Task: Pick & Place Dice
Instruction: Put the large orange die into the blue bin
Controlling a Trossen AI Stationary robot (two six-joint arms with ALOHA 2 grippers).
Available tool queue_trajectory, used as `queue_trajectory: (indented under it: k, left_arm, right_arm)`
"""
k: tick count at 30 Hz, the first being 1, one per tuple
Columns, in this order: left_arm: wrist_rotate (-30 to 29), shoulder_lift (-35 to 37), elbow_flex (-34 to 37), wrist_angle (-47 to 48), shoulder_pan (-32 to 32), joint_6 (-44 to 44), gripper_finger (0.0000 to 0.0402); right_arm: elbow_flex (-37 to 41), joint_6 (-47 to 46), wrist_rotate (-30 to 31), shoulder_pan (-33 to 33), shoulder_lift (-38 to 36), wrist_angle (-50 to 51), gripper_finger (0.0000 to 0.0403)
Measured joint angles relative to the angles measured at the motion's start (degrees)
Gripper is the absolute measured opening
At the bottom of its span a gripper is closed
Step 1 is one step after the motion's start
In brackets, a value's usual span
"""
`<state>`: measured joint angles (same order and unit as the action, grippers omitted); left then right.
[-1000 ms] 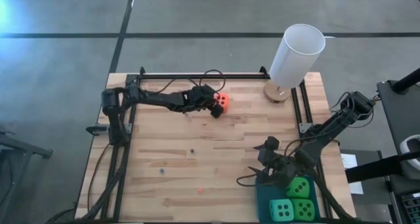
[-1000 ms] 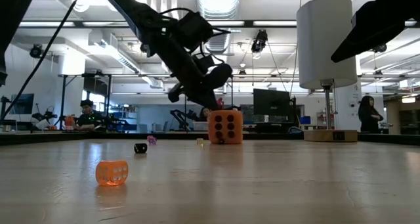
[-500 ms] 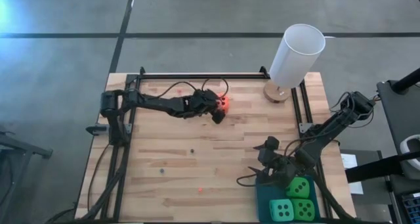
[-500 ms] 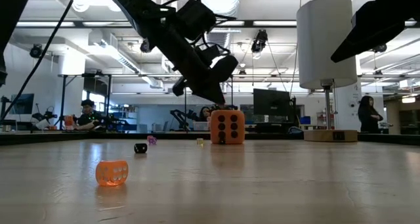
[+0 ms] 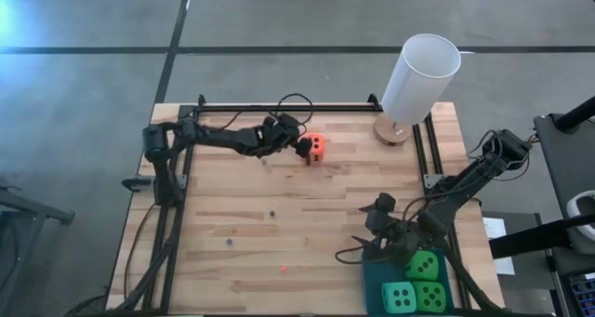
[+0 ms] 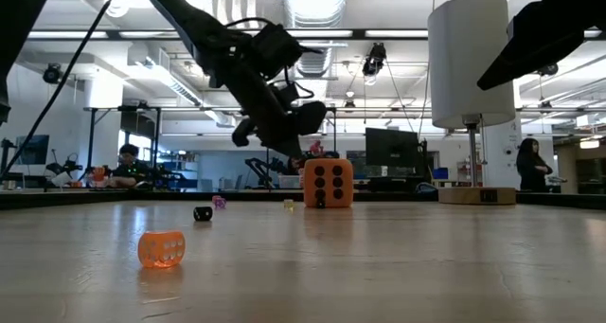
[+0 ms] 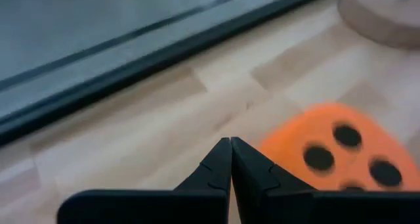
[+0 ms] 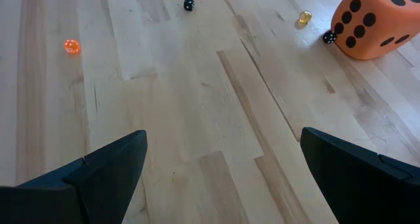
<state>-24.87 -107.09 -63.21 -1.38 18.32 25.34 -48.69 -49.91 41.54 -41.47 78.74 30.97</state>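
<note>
The orange-red die [image 5: 318, 148] rests on one face near the table's far edge, also plain in the low view [image 6: 327, 183] and the left wrist view [image 7: 331, 148]. My left gripper [image 5: 302, 147] is shut, with its tips [image 7: 230, 141] just left of the die's upper edge [image 6: 306, 154]. Two bright green dice [image 5: 424, 264] [image 5: 430, 295] and the turquoise die [image 5: 400, 297] lie in a dark green tray [image 5: 374, 278] at the near right corner. My right gripper [image 8: 223, 178] hangs open beside that tray [image 5: 379, 231], touching nothing. My left gripper has its shut fingers [image 7: 220, 165] slanting down from the table's left, close to the orange-red die's upper left edge [image 7: 279, 142]. I cannot tell whether they touch it. The die sits flat on the table.
A tall white cylinder [image 5: 420, 75] stands on a round wooden base [image 5: 391, 131] at the far right. Tiny dice are scattered on the wood: an orange one [image 6: 161, 248], a black one [image 6: 203, 213], and a yellow [image 8: 304, 16] and black [image 8: 329, 37] beside the big die. Black rails [image 5: 279, 107] frame the table.
My left gripper, shut, moved right over the orange-red die half a second ago, then drew back toward the table's left and rose a little. The die stays about where it was. My right arm has kept still.
</note>
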Motion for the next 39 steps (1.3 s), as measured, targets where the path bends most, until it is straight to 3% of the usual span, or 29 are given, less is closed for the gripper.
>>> queue_trajectory:
  k: [20, 25, 35, 39]
  left_arm:
    - [4.2, -3.5, 1.3, -6.8, -7.3, 0.0, 0.0015]
    - [5.2, -3.5, 1.0, -8.1, -9.0, -4.2, 0.0015]
    - [1.0, -0.3, 0.9, -8.7, -4.8, -4.5, 0.0015]
    - [2.8, -2.6, 0.9, -12.6, -2.9, -2.7, 0.0015]
  right_arm:
    - [0.0, 0.4, 0.0, 0.0, 0.0, 0.0, 0.0400]
    - [0.0, 0.4, 0.0, 0.0, 0.0, 0.0, 0.0400]
    - [0.0, 0.4, 0.0, 0.0, 0.0, 0.0, 0.0400]
    - [0.0, 0.4, 0.0, 0.0, 0.0, 0.1, 0.0400]
